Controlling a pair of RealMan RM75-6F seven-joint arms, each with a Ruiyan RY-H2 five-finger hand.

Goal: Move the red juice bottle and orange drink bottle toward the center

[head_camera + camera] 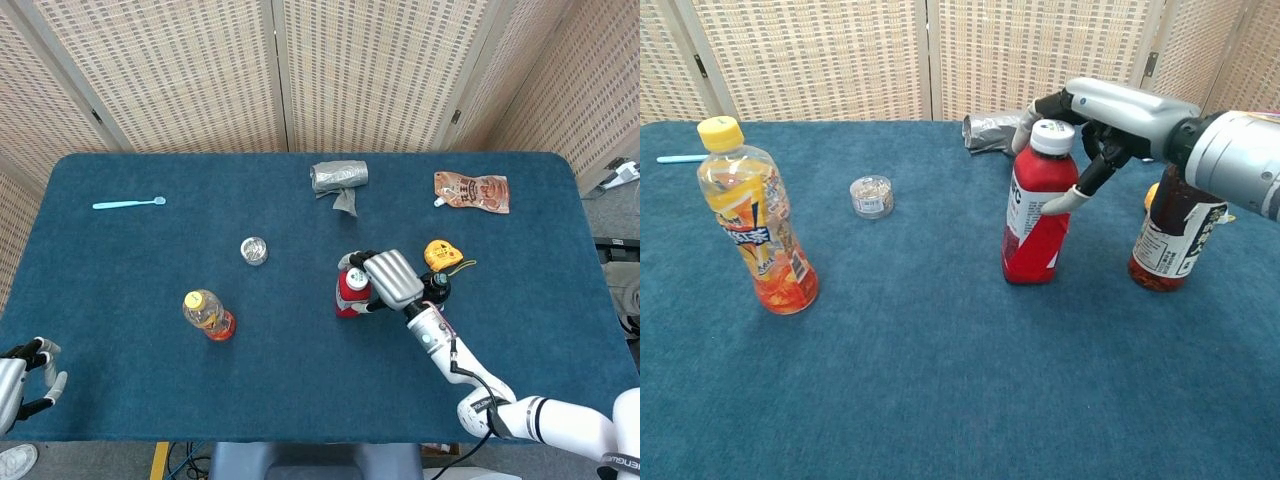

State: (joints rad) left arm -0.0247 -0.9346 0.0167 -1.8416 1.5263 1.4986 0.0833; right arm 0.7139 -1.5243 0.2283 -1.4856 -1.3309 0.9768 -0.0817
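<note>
Item, largest first: blue table (120, 290). My right hand (1110, 110), wrapped around the red juice bottle (1037, 215), which stands near centre; I judge a clean release means easing it down upright before letting go. My left hand (25, 365), empty, fingers apart, at the table's near-left edge. Orange drink bottle (752, 218), untouched, left. Dark bottle (1170, 235) right. Labels too small to read.

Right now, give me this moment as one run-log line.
right hand: grips red juice bottle, upright on table | left hand: idle at near table edge, holds nothing | orange drink bottle: untouched, not yet moved
</note>
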